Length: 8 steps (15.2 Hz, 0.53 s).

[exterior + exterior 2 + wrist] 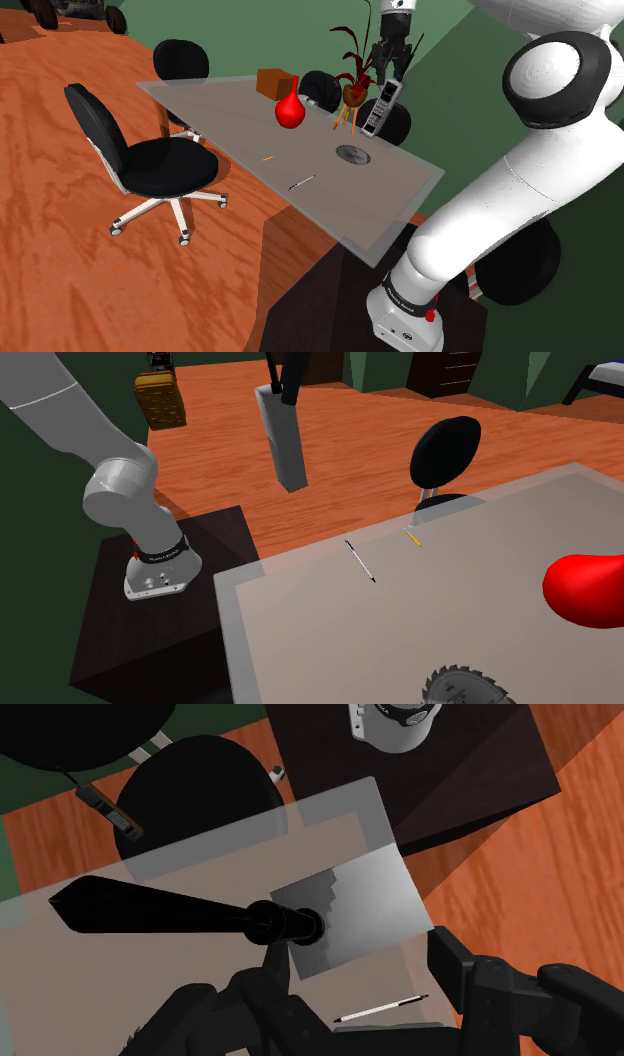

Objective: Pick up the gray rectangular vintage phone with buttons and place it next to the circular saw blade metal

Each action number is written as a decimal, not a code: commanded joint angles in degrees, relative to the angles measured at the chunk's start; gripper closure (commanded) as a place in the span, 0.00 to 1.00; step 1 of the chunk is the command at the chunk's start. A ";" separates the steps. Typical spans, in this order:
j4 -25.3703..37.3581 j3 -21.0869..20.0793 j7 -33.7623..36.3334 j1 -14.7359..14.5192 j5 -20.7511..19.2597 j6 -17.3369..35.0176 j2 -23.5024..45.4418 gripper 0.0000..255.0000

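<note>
Holding the grey phone [381, 108] aloft over the worktop [250, 130].
Pincer [390, 75] clasps its upper end; the long axis hangs near-vertical, saw blade [353, 153] below, slightly toward the shoulder view's left.

I count one grey rectangular phone with buttons [381, 108], one red bulb-shaped vase [289, 112], one brown box [275, 82], one round toothed saw blade [353, 153], one black-and-white pen [301, 183], one yellow pencil [267, 158], one red-leaved potted plant [350, 60], five black office chairs [160, 160].

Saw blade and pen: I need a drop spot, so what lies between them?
Nothing: bare table between the saw blade and the pen, in the second exterior view.
</note>
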State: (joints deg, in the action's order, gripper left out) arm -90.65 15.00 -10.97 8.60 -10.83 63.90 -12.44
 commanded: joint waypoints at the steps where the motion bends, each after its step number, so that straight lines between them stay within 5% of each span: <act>1: 2.63 0.05 -0.42 0.01 0.04 -1.74 0.87 1.00; 3: 4.09 0.08 -0.66 0.01 0.06 -2.68 1.39 1.00; 8: -0.81 3.45 -4.92 1.94 -0.76 4.90 3.36 1.00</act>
State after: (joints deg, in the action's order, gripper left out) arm -90.59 17.70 -14.92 10.11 -11.46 67.10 -9.66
